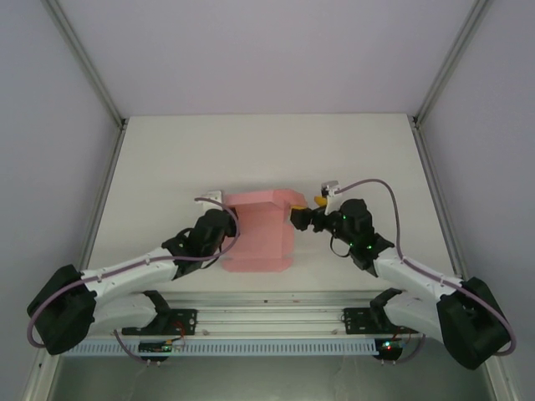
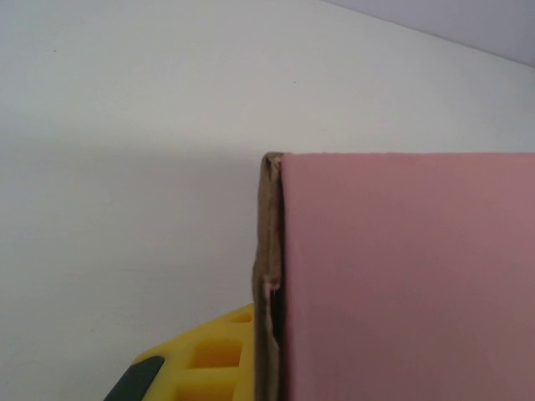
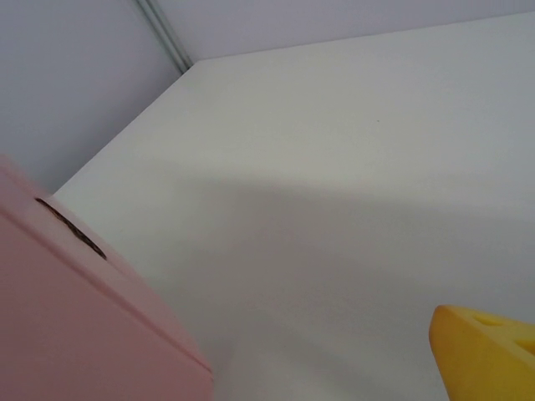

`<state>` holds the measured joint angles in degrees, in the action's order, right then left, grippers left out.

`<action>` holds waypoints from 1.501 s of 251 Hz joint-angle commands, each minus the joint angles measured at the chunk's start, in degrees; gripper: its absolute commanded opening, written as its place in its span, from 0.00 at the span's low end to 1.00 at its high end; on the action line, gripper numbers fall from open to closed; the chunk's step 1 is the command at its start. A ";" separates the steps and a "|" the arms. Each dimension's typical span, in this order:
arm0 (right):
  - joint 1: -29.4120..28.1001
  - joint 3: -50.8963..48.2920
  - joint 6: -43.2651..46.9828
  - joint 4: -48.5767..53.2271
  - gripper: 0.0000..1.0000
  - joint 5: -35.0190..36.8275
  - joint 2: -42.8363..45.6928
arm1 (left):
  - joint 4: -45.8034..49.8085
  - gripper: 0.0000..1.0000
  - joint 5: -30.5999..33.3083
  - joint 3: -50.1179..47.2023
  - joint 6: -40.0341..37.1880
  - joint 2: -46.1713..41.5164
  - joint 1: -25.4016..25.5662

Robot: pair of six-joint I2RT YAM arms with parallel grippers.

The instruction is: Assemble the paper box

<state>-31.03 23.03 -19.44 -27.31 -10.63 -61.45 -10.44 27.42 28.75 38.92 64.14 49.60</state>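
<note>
The paper box [image 1: 261,232] is a pale pink, partly folded card shape in the middle of the table, with a raised panel along its far side. My left gripper [image 1: 229,236] is at the box's left wall. In the left wrist view one yellow finger [image 2: 209,361] presses against the brown cut edge of the pink wall [image 2: 401,276], which hides the other finger, so the gripper looks shut on that wall. My right gripper [image 1: 306,210] is at the box's far right corner and stands open. Its yellow finger [image 3: 489,355] is well apart from the pink card [image 3: 75,326].
The white table [image 1: 167,167] stretches around the box, with bare room at the back and on both sides. Metal frame posts [image 1: 92,75] and grey walls close the workspace. A rail [image 1: 267,301] runs along the near edge between the arm bases.
</note>
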 commanded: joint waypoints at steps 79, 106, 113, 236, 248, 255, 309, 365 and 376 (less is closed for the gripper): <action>-8.43 6.18 3.86 -0.61 0.99 5.78 -10.80 | -2.40 0.00 -1.82 2.53 1.28 -0.75 -0.04; -10.42 7.29 4.12 -0.15 0.99 9.77 -13.04 | -2.48 0.00 -1.82 2.08 1.60 -1.37 -0.10; -10.78 7.45 4.10 0.04 0.99 10.56 -13.46 | -2.48 0.00 -1.75 1.93 1.60 -1.49 -0.06; -8.19 1.52 6.42 20.60 0.99 10.11 14.43 | 3.28 0.00 -0.73 -0.33 0.91 -4.96 -3.54; -7.29 1.16 7.31 22.97 0.99 9.36 19.45 | 3.83 0.00 -1.55 -0.60 0.31 -5.49 -4.08; -6.55 1.21 7.56 24.45 0.99 9.05 22.17 | 3.93 0.00 -2.10 -0.79 0.03 -5.84 -4.24; 4.67 4.20 6.00 31.49 0.99 5.93 31.92 | 2.92 0.00 -5.68 -1.78 -3.38 -7.37 -4.82; 14.32 9.18 3.56 29.49 0.99 -9.87 18.62 | 3.45 0.00 -7.39 -0.49 -4.48 -6.59 -4.92; 14.85 11.29 3.50 30.04 0.97 -12.07 14.71 | 3.17 0.00 -7.79 -0.52 -4.29 -6.42 -4.88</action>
<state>-18.22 29.26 -14.37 1.26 -12.01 -39.22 -7.20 21.58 26.81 35.59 58.06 44.99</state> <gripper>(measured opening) 0.986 0.077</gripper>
